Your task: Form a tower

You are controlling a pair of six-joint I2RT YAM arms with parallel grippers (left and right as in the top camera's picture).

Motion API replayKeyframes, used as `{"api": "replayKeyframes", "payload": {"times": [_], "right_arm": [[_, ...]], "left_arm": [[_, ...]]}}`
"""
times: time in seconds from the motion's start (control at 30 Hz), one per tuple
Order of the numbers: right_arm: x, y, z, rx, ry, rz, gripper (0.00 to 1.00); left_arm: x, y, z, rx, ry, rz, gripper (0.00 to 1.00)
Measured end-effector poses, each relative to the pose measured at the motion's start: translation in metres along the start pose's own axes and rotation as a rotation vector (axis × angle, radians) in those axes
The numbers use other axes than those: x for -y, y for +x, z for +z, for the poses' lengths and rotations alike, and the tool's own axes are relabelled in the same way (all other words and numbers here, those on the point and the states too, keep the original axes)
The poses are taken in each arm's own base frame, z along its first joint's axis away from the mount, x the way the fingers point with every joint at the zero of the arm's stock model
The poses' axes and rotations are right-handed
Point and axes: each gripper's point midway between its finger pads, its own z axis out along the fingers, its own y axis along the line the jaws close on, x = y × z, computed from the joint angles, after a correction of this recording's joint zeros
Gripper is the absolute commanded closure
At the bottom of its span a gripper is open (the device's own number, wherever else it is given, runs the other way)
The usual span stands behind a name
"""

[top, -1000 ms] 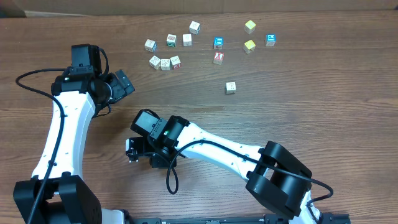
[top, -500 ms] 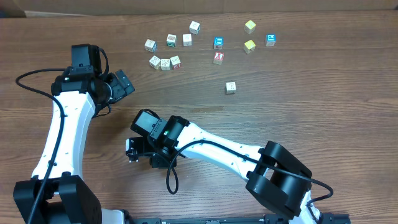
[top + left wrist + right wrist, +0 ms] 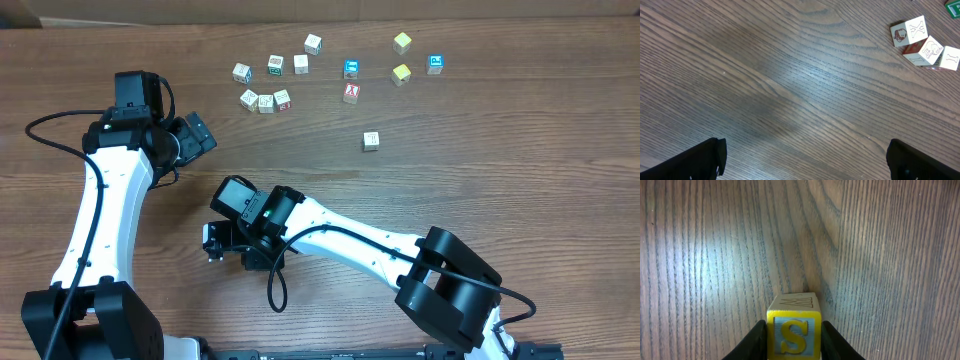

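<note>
closest in, the right gripper (image 3: 794, 342) is pressed together on the tower (image 3: 792, 330), with one finger (image 3: 757, 340) against each side. seen from above, only the tower's top cube shows: a yellow-framed face with a yellow s, and a pale side printed with a w. how many cubes are under it cannot be told. the wooden table (image 3: 520, 180) fills the view around the tower.

beyond the tower and slightly to its left, the left gripper (image 3: 197, 135) hangs over bare wood, fingers spread wide. about as far beyond the tower but well to its right lies a lone pale cube (image 3: 371, 140). farther beyond the tower sits a row of three cubes (image 3: 266, 101), touching, with a red-faced cube (image 3: 351, 93) off to the right. farthest from the tower, loose cubes lie scattered, among them two blue-faced cubes (image 3: 351, 68) and two yellow cubes (image 3: 402, 73).
</note>
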Motion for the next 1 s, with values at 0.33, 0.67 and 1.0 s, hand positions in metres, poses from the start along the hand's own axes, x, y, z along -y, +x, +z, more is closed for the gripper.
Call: {"api": "replayKeyframes", "payload": {"times": [0.33,0.67,1.0], "right_arm": [[0.0030,0.0015,-0.0001,-0.009,0.016,0.004,0.36],[0.0038,0.0026,0.0006,-0.013,0.021,-0.003,0.32],[0.0023,0.0046,0.0073,-0.006,0.016,-0.004,0.34]], "left_arm": [[0.0000,0.0000,0.0000,0.000,0.000,0.000,0.00],[0.0001,-0.0001,-0.0001,0.000,0.000,0.000,0.00],[0.0000,0.0000,0.0000,0.000,0.000,0.000,0.00]]}}
